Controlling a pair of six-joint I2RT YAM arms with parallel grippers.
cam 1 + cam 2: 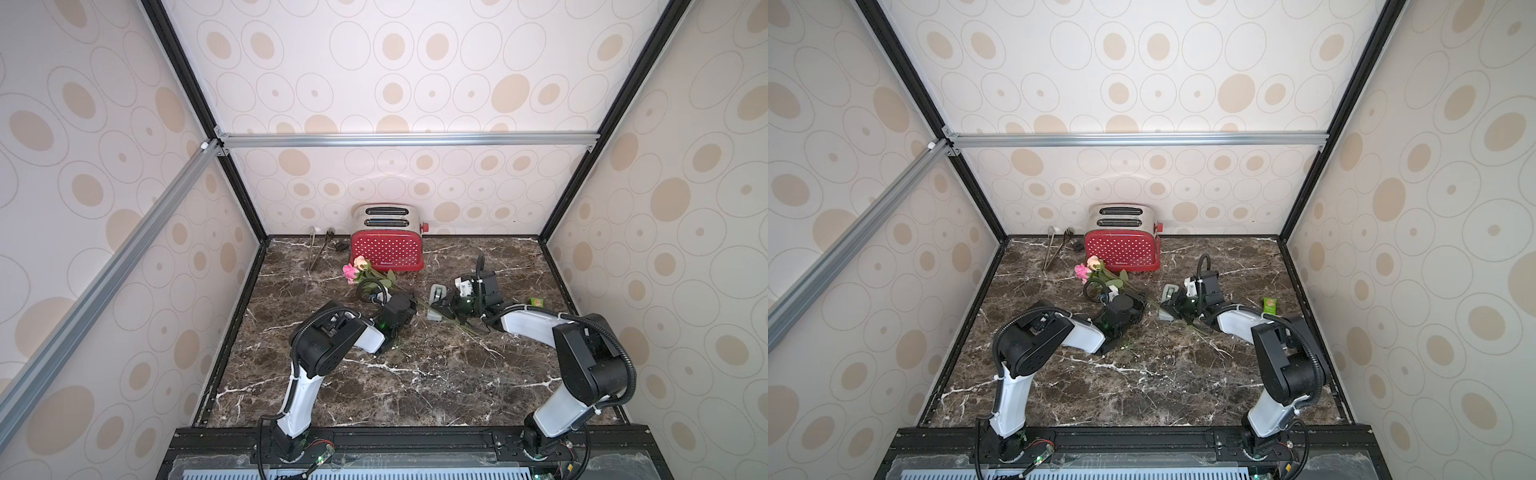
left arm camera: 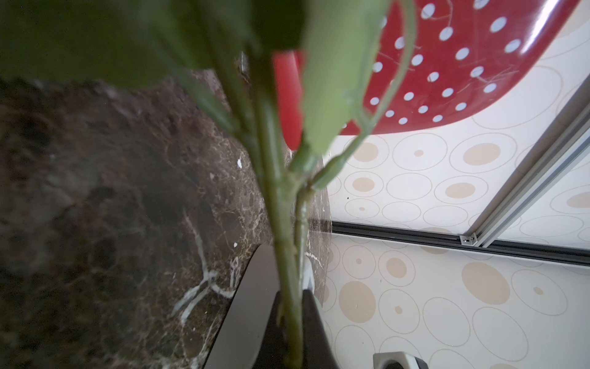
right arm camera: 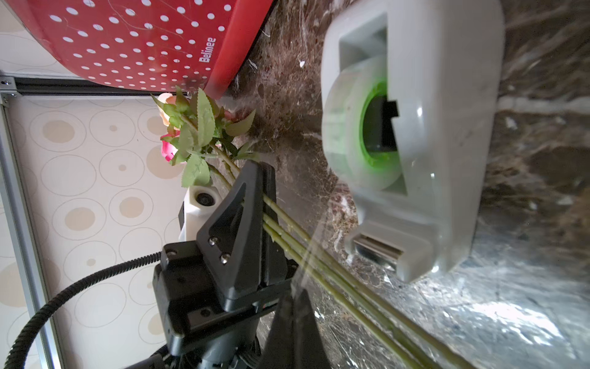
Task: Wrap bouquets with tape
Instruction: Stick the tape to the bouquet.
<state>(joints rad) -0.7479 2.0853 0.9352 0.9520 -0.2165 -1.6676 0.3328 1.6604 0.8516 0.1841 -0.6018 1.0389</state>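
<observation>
The left gripper [image 3: 262,179] is clamped on the 3 thin stems of the bouquets [image 3: 198,134], lying on the tabletop [image 1: 415,374] beside the tape [image 3: 447,127]. The right gripper [image 3: 295,297] is pinched closed, seemingly on a clear strip of it. The stems look light, springy and slippery, best held on bare stalk below the leaves.

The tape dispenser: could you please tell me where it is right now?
In both top views the tape dispenser stands mid-table, nearer than the toaster and slightly to its right, beside the right gripper, with the stems alongside.
</observation>
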